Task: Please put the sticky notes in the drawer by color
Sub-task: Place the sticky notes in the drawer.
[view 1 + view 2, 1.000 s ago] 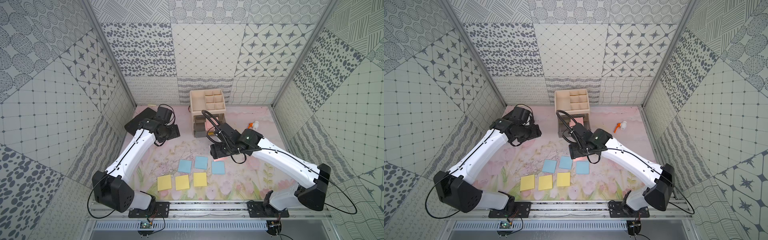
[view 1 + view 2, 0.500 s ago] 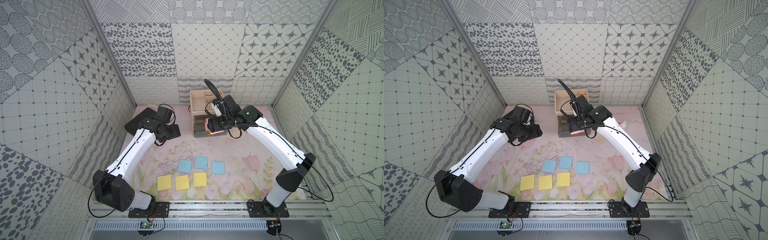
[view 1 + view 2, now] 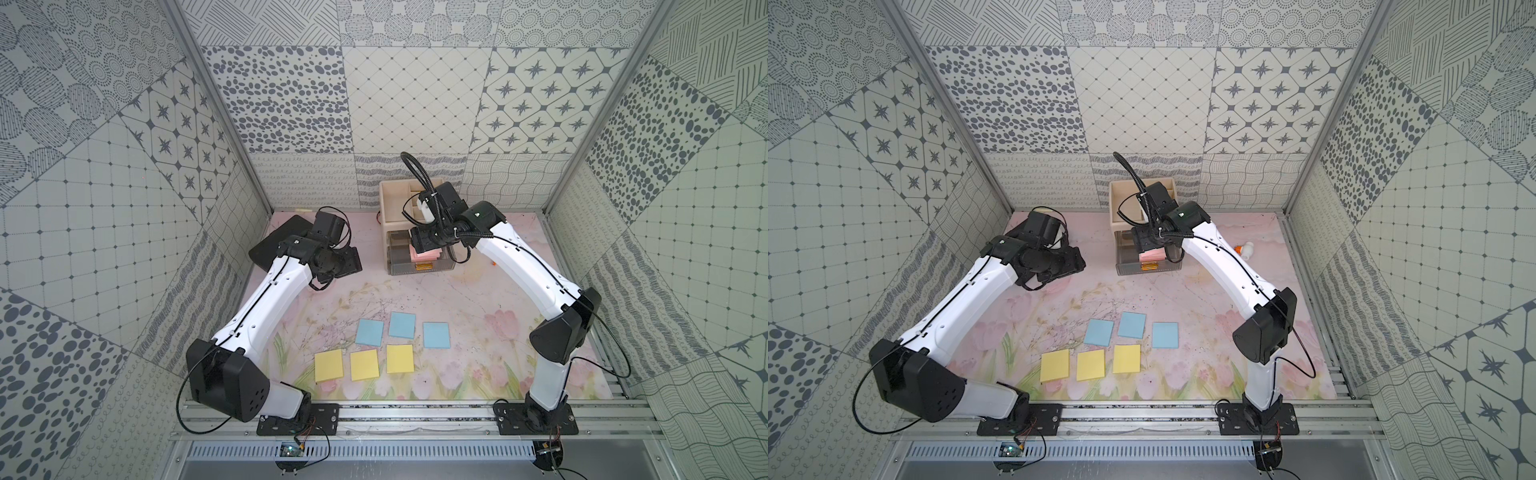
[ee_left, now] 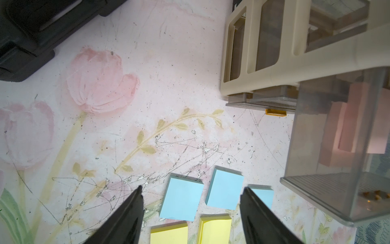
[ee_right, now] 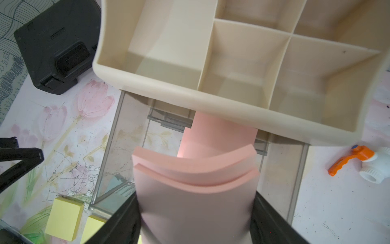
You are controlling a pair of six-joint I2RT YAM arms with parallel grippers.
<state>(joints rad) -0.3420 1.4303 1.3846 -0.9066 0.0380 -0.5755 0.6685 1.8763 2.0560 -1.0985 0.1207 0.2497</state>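
My right gripper (image 5: 195, 198) has carried the pink sticky notes (image 5: 195, 169) from the mat (image 3: 478, 299) over the open drawer (image 3: 397, 259), still clenched on them. I'd release next; my left gripper (image 4: 193, 188) gapes empty.

**Inspector:** Access to the open drawer (image 3: 397, 262)?

**Assistant:** Obstructed from above. The right gripper (image 5: 195, 202) hangs over its right half, clamped on bowed pink sticky notes (image 5: 196, 169). The left half shows bare floor. The cabinet tray (image 3: 388, 208) overhangs the rear.

**Inspector:** The mat (image 3: 419, 297)?

**Assistant:** There is an open strip between the drawer front and the blue sticky notes (image 3: 402, 324). The yellow sticky notes (image 3: 364, 364) lie just in front of them, with narrow gaps.

**Inspector:** Flanks?

**Assistant:** On the left are the black case (image 5: 57, 42) and the left gripper (image 4: 193, 189), its jaws apart and empty. On the right, an orange-handled valve (image 3: 1246, 249) lies apart from the cabinet.
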